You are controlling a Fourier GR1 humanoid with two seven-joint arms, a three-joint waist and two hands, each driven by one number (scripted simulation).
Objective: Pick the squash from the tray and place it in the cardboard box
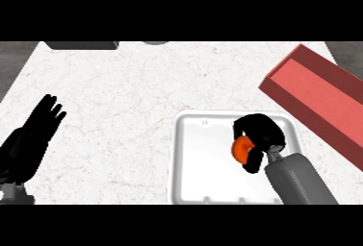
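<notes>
Squash (242,150) mostly behind right hand (261,130)

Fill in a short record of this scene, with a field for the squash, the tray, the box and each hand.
squash: orange, inside the right hand, over the tray
tray: white, on the counter, near right
box: red, right of the tray, apart from it
right hand: fingers curled round the squash
left hand: open, resting at left, fingers up
</notes>
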